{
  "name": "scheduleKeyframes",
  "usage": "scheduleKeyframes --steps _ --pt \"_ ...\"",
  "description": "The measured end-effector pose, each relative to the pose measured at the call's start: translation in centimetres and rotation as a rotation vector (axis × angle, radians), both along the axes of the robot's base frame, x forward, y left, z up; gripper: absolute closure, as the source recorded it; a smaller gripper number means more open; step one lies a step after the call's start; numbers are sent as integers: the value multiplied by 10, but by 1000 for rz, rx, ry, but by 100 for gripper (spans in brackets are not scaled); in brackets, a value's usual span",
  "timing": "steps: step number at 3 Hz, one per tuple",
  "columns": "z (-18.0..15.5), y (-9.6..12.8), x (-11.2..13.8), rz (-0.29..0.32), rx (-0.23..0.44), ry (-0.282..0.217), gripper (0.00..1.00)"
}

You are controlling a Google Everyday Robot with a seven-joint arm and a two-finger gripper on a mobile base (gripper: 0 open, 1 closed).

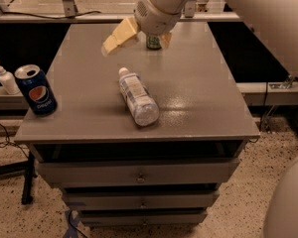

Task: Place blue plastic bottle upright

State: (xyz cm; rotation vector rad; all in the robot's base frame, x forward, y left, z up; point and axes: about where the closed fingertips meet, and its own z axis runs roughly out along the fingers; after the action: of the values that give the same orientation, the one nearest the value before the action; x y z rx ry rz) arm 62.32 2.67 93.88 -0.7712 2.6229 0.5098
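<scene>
White rounded arm (161,4); tan gripper (116,38) over table (198,83), far side.

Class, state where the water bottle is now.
Camera view: the bottle lies on its side near the table's centre, right of the Pepsi can; the gripper hovers beyond its cap.

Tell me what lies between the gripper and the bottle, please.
Nothing lies there. The camera view shows only bare table between the gripper, hovering over the far side, and the bottle lying on its side.
</scene>
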Motion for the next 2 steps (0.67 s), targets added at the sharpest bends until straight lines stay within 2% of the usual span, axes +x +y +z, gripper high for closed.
scheduleKeyframes --steps 1,2 --pt "-18 19 -8 0 -54 10 0" --pt "-37 35 -23 51 -133 -18 0"
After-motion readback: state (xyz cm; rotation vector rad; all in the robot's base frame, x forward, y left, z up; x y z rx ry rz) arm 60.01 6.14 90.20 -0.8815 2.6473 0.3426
